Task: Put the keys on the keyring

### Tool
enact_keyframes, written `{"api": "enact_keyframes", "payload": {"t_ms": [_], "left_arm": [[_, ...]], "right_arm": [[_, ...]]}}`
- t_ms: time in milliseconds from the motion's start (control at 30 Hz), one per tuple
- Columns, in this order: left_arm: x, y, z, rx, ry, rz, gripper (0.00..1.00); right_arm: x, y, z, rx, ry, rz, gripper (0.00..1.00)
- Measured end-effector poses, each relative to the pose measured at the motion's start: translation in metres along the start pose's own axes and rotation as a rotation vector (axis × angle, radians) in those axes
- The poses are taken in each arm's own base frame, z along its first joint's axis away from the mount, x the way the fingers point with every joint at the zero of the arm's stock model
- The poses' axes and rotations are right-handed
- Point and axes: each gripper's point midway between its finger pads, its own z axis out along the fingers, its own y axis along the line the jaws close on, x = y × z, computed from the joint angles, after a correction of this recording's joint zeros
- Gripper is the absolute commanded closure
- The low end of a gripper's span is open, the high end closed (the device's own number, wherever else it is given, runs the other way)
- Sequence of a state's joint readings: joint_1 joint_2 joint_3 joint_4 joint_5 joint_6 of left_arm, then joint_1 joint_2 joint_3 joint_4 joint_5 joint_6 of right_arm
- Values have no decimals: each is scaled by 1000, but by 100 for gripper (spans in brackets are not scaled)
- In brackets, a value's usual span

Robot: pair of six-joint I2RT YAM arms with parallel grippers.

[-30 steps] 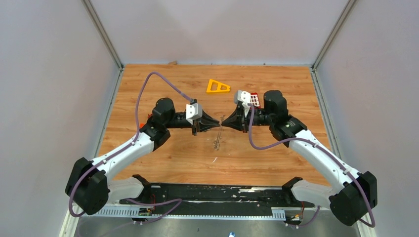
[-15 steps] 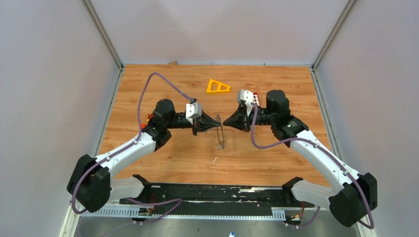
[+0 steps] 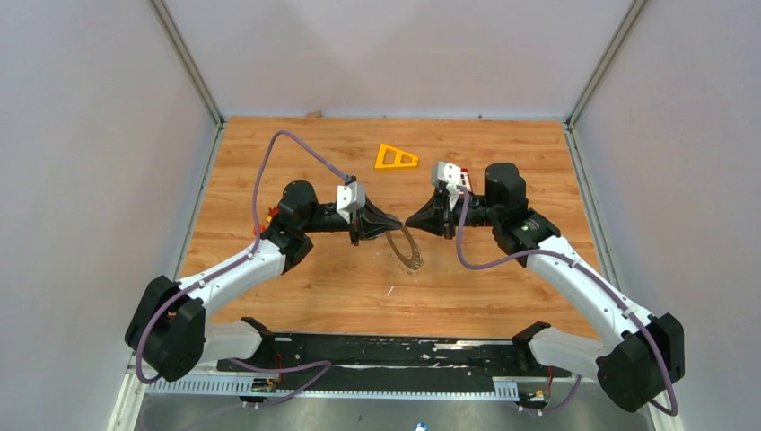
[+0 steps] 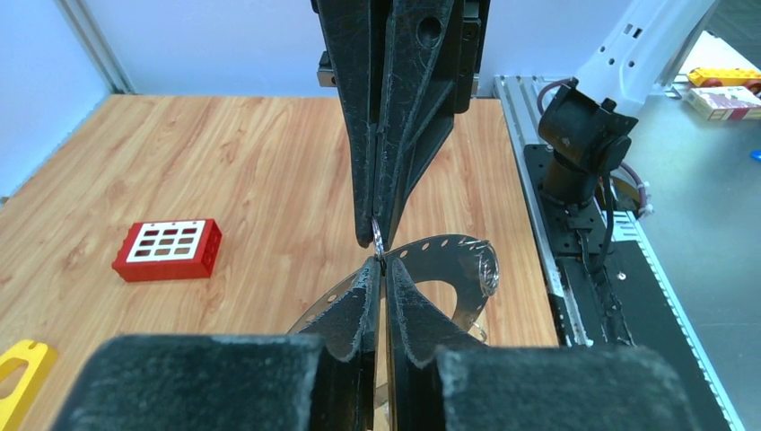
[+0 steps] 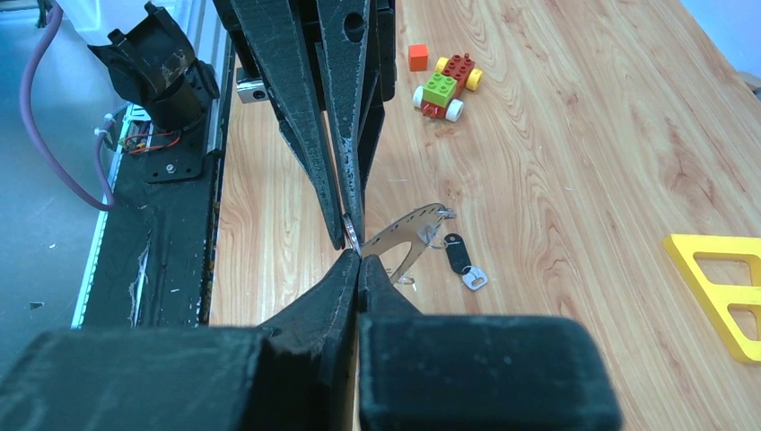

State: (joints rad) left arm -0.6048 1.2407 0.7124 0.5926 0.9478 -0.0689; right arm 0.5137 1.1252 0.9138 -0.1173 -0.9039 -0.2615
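Note:
The keyring, a thin grey ring with small holes along its rim, hangs tilted above the table between my two gripper tips. My left gripper is shut on its rim, seen in the left wrist view with the keyring spreading behind it. My right gripper is shut tip to tip with it, pinching a small silvery wire loop at the rim. The key, black-headed with a silvery part, lies on the table at the keyring's far end.
A red keypad block lies behind the right wrist. An orange triangular frame is at the back. A toy brick car and an orange cube sit by the left arm. The black base rail runs along the near edge.
The keyring hung edge-on below the touching tips; now it has swung to a tilted, open ellipse. The right gripper barely moved.

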Motion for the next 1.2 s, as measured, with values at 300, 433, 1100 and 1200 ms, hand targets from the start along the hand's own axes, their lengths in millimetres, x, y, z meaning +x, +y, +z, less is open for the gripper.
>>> {"api": "enact_keyframes", "payload": {"t_ms": [300,433,1100,1200], "left_arm": [[-2,-2,0,12,-9,1,100],[-1,-2,0,11,-8,-5,100],[8,3,-35,-125,622,67,100],[7,-2,-40,-124,708,60,100]], "right_arm": [[0,2,0,-12,-4,5,100],[1,1,1,-13,-2,7,97],[6,-17,-6,96,46,-104,63],[8,-16,-5,89,47,-101,64]]}}
